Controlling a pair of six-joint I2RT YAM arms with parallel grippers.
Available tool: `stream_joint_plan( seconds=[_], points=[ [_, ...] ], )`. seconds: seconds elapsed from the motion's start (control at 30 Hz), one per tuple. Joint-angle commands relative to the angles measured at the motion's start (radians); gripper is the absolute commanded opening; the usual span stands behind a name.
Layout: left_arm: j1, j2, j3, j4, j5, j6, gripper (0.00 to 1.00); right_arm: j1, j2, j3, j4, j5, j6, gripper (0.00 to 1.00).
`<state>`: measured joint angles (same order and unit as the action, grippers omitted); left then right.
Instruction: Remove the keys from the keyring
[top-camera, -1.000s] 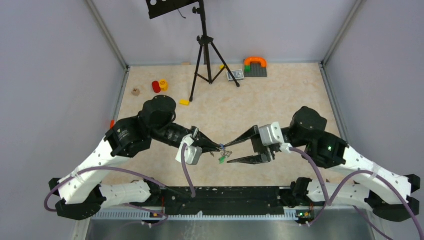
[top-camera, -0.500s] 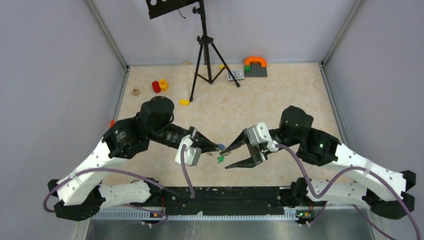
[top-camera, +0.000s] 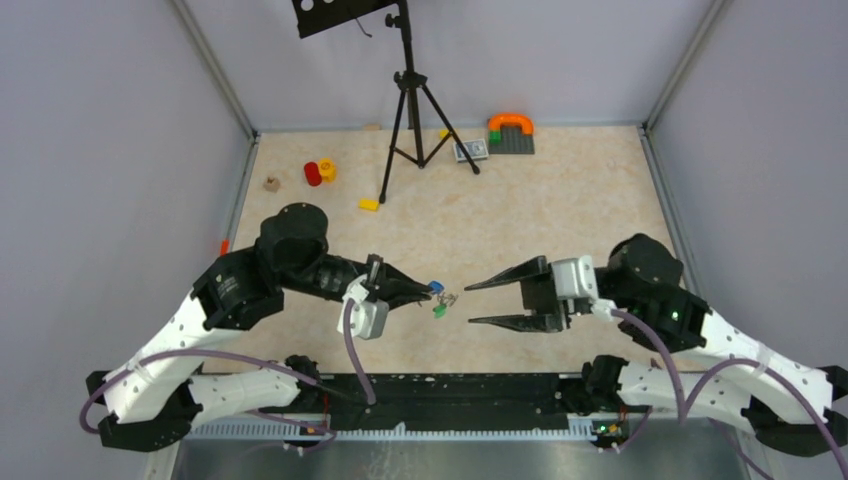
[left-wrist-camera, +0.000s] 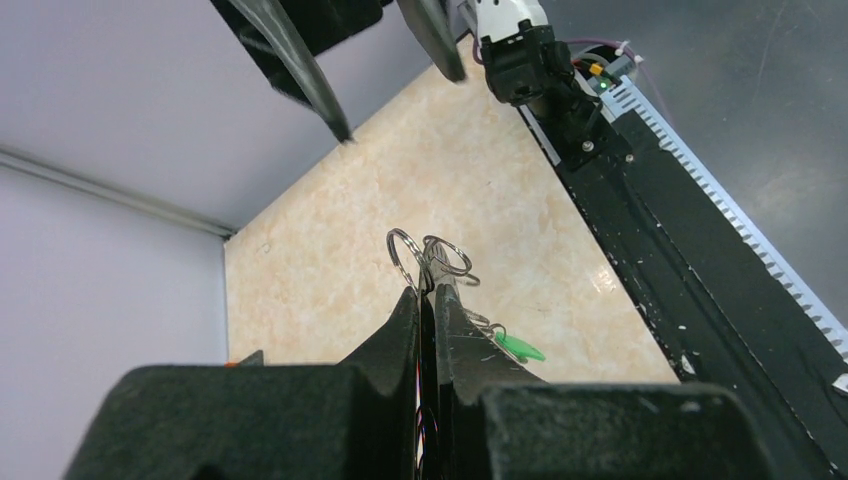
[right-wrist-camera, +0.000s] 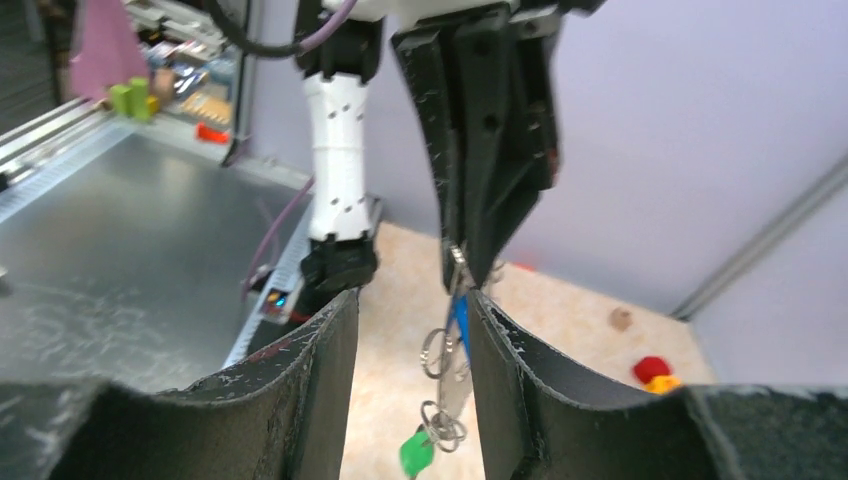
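left gripper: pinching fully shut on the keyring and holding it in the air above the table, tips pointing toward the other arm
keyring: showing as thin wire loops sticking out just past the shut tips (which loop is carrying which key is too small to tell)
keys: hanging from the loops as one loose bunch, with the green tag dangling lowest and the blue tag sitting up beside the tips
right gripper: standing about half open and holding nothing, apart from the bunch on its far side, jaws lining up either side of it in the wrist view
risk, slipping: the pinch is taking only a little wire, so a sideways pull is likely to be dragging the whole bunch out and dropping it
risk, wrong grab: the bunch is hanging free, so closing jaws may be catching a tag or a second loop instead of one key
risk, jamming: a key being pulled without being threaded round the coil is only bending the wire
risk, collision: the two sets of tips are pointing at each other, so an overshoot is knocking the pinch loose
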<state>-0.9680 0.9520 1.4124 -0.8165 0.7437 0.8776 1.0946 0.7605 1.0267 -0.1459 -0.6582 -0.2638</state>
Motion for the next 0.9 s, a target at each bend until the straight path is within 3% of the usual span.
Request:
stream_joint_plan(
  seconds=[0.0,0.27,0.47,0.6,0.77,0.87],
  points=[
    [-0.003,-0.066,-0.062,0.177,-0.02,-0.042,0.0,-0.003,-0.087,-0.064,0.262,0.157,0.015,0.44],
    [-0.003,-0.108,-0.091,0.225,-0.069,-0.058,0.0,-0.004,-0.092,-0.093,0.23,0.411,0.045,0.44],
    [-0.002,-0.124,-0.09,0.182,-0.1,-0.062,0.0,-0.004,-0.041,-0.076,0.152,0.797,0.225,0.48],
    [-0.003,-0.134,-0.09,0.149,-0.12,-0.07,0.0,-0.006,0.017,-0.059,0.065,0.955,0.313,0.49],
    [-0.003,-0.147,-0.091,0.119,-0.141,-0.088,0.0,-0.114,0.078,-0.055,0.024,0.935,0.47,0.52],
    [-0.002,-0.157,-0.096,0.113,-0.142,-0.099,0.0,-0.271,0.135,-0.056,-0.01,0.776,0.591,0.6]
  ],
)
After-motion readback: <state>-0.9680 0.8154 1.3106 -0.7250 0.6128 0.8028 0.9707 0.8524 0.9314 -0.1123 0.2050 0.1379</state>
